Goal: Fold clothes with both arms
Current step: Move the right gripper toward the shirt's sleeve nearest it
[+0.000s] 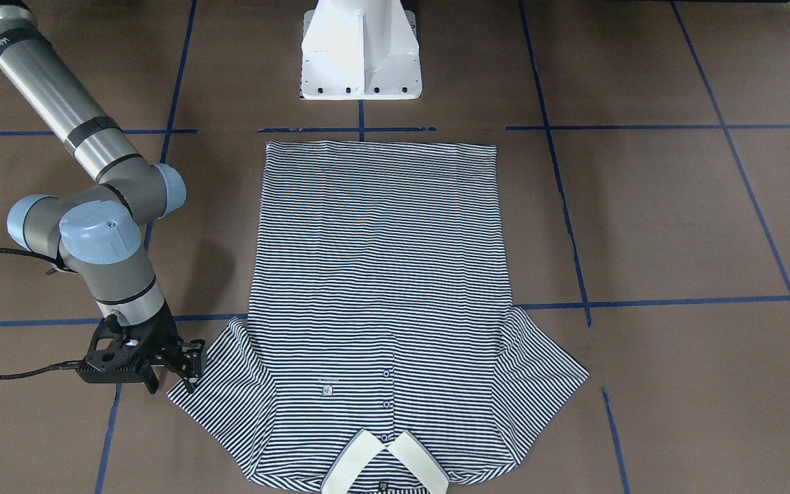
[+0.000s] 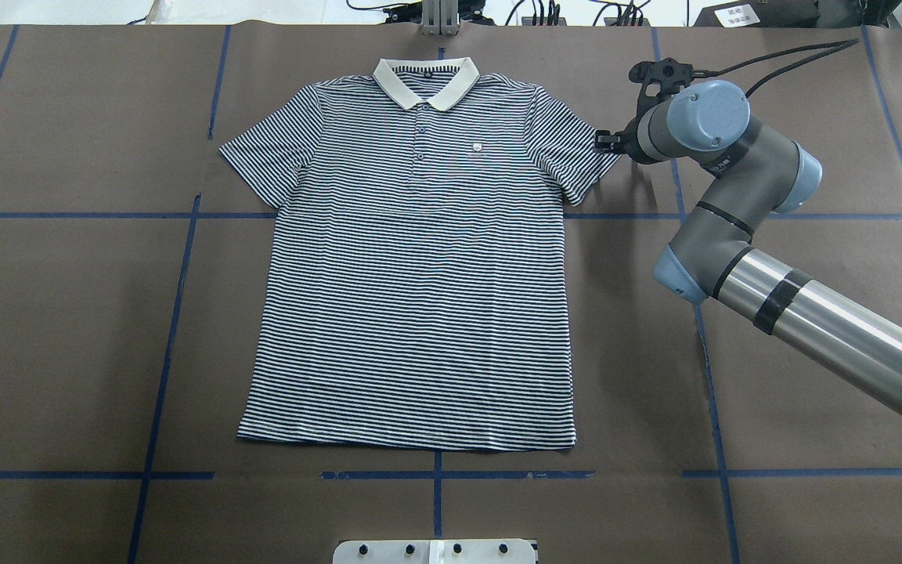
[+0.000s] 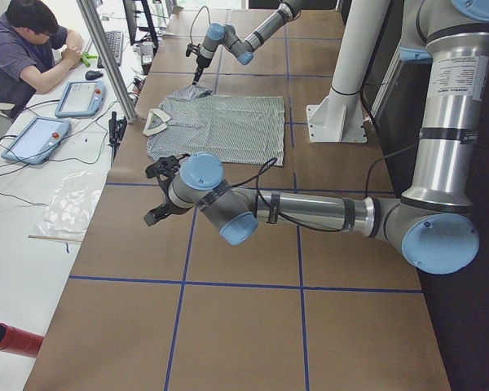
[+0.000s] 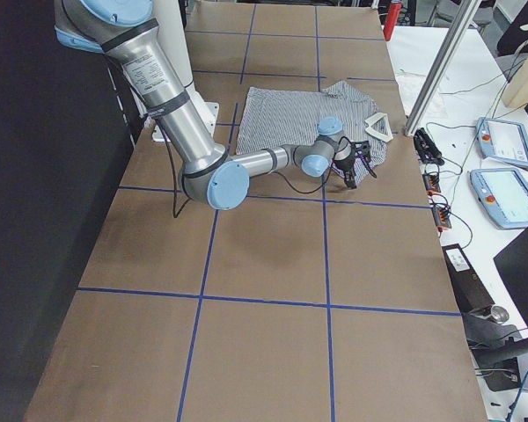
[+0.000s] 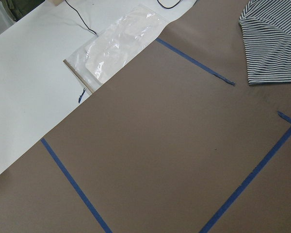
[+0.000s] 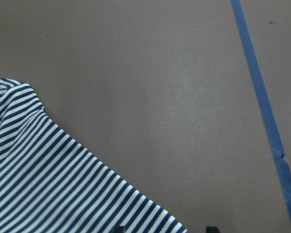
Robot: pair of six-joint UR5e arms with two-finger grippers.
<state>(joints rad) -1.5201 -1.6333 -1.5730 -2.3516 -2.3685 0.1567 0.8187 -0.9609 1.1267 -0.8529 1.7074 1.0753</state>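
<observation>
Reaching low, right arm [image 1: 103, 274] poises parted fingers [image 1: 190, 359] at shirt sleeve [image 1: 223, 391].

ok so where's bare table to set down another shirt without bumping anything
Widest free patch: the table on the robot's left, from the right sleeve of the polo shirt outward. The strip between its hem and the pedestal base is narrow. Crowded on the right: the right gripper sits at the left sleeve and the right arm spans that side.
</observation>
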